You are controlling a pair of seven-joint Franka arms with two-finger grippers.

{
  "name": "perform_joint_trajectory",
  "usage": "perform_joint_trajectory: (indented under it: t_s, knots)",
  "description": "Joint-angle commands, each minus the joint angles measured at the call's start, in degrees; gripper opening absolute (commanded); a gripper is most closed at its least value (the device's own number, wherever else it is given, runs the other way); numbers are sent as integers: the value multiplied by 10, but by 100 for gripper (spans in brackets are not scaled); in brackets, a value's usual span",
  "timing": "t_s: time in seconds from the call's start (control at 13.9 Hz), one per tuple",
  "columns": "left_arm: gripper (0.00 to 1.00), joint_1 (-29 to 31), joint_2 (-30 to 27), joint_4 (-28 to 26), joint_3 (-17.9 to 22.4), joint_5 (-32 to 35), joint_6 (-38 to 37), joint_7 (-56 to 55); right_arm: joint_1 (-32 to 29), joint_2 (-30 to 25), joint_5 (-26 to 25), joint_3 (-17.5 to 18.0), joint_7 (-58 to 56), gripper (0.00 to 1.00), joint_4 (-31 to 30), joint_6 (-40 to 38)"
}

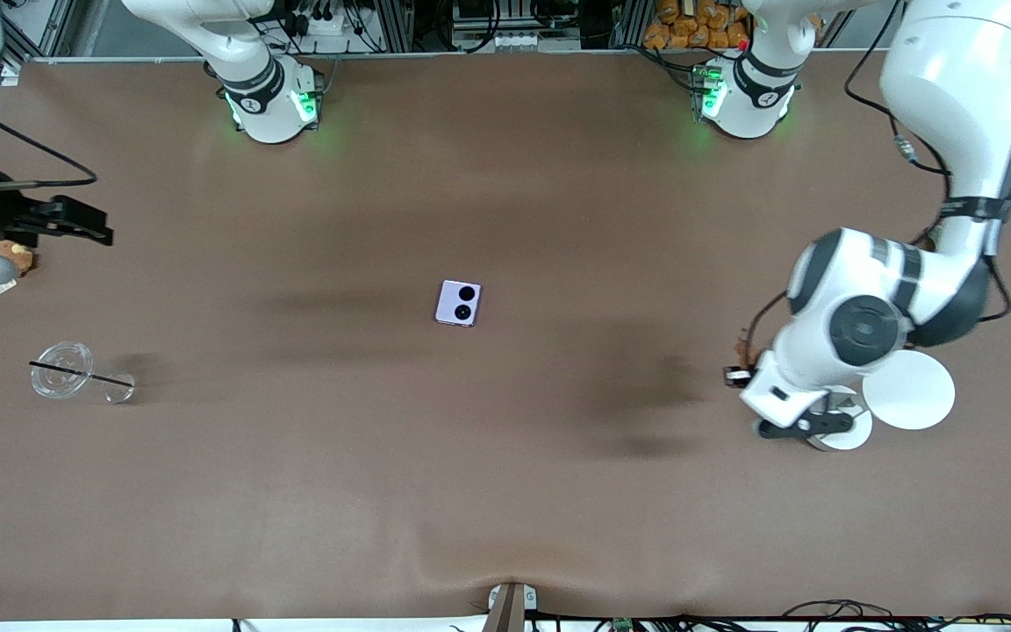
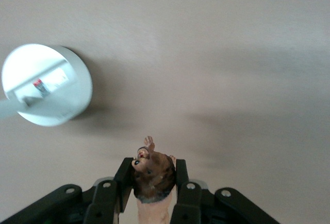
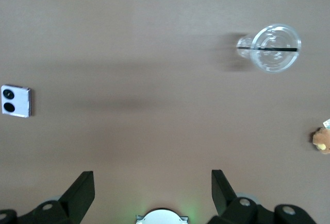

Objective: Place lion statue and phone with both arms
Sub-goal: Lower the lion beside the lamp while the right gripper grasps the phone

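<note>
A plain brown table (image 1: pixel 505 491) filled the front view, with metal framing, cables and a heap of orange-brown items along the edge where the two arm bases stood. The phone (image 1: pixel 458 303) lay flat near the middle of the table, its two black camera circles facing up, with bare surface all around it.

Well away from the phone, toward the left arm's end of the table, the left gripper (image 1: pixel 744 373) hung low over the surface just beside a white round dish (image 1: pixel 909 390) and a smaller white round piece (image 1: pixel 848 432) partly hidden under the wrist. From the front, the arm's bulk covered most of what it carried. The left wrist view showed it plainly: the left gripper (image 2: pixel 152 183) was clamped on the lion statue (image 2: pixel 152 172), whose brown head poked out between the black fingers (image 2: pixel 180 175), and a white round base (image 2: pixel 46 85) sat on the table nearby.

Toward the right arm's end, well apart from the phone, a clear glass (image 1: pixel 61 369) with a black straw lay near the table's edge, and a small brown plush (image 1: pixel 14 255) sat partly covered by the right gripper (image 1: pixel 75 224). The right wrist view showed the right gripper (image 3: pixel 153 193) with fingers spread wide over bare table, holding nothing, and also took in the phone (image 3: pixel 16 101), the glass (image 3: pixel 273 48) and the plush (image 3: pixel 322 140)
</note>
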Motion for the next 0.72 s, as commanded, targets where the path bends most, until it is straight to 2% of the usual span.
perform_joint_trajectory:
  t_s: [0.0, 0.29, 0.65]
  knots:
    - [0, 33, 22, -2, -2, 11, 35, 59, 25, 23, 13, 0, 23, 100, 11, -17]
    - [0, 56, 57, 0, 0, 11, 100, 104, 73, 68, 42, 0, 91, 100, 12, 7]
    - [0, 46, 68, 2, 0, 23, 110, 98, 131, 131, 88, 0, 129, 100, -11, 93]
